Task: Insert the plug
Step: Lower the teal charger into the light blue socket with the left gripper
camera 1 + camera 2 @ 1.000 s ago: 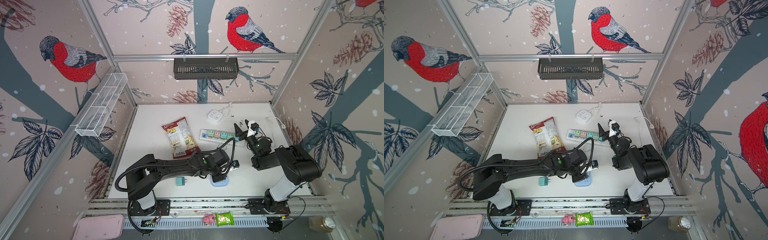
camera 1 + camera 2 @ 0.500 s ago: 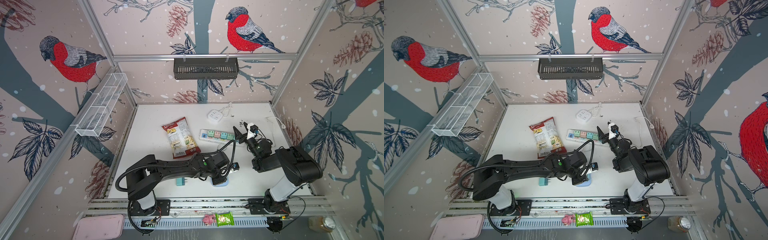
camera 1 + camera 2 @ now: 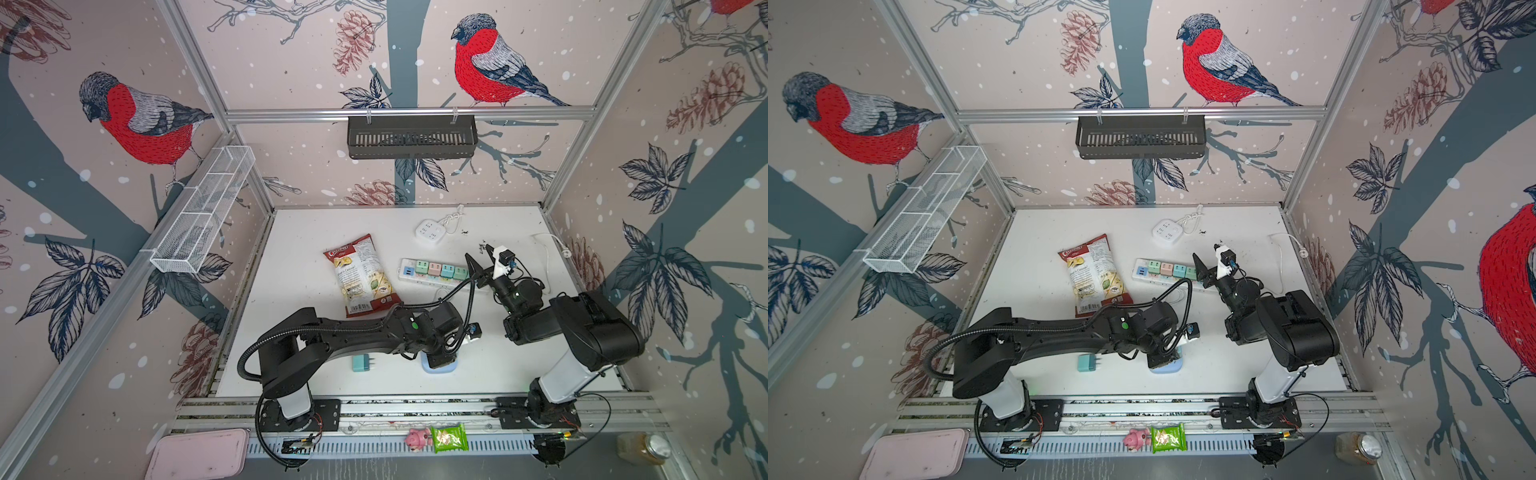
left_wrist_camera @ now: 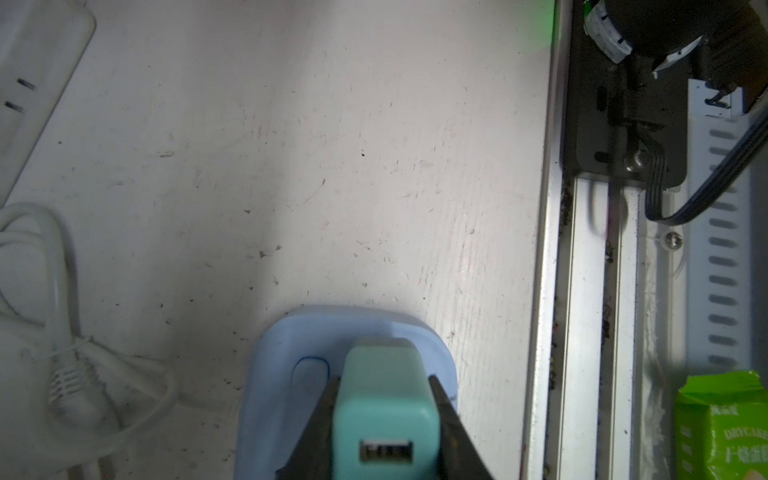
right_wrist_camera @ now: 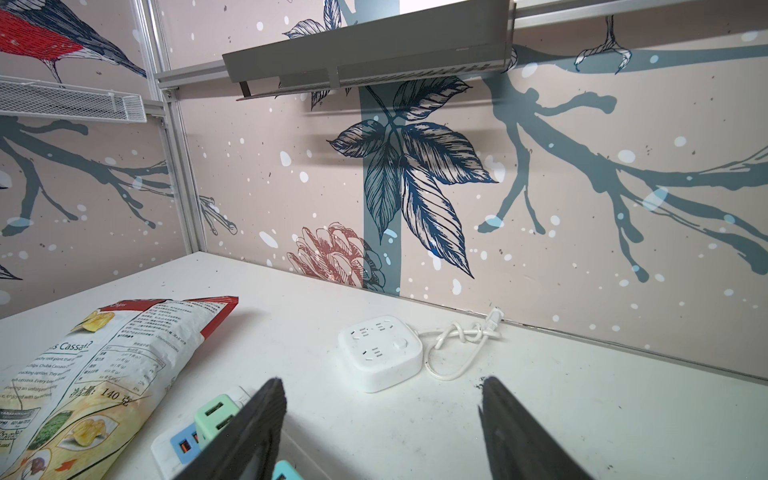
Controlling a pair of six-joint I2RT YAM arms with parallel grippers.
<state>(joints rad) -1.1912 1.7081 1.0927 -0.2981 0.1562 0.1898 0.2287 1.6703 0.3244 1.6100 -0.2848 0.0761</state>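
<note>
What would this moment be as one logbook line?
left gripper: shut on teal plug | teal plug: at blue socket block | right gripper: open, by power strip

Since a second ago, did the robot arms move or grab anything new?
Barely. The right gripper slid slightly toward the front of the table, above the power strip, open and empty as before. Nothing was grabbed or let go. The left gripper stayed shut on the teal plug over the light blue socket; the chip bag and loose plug did not move.

Plug (image 4: 386,415): in my left claw (image 4: 383,381), over socket base (image 4: 282,345).
Spare adapter (image 3: 363,363): left of base.
Strip (image 3: 403,275): behind base; chips bag (image 3: 361,276) on its left.
</note>
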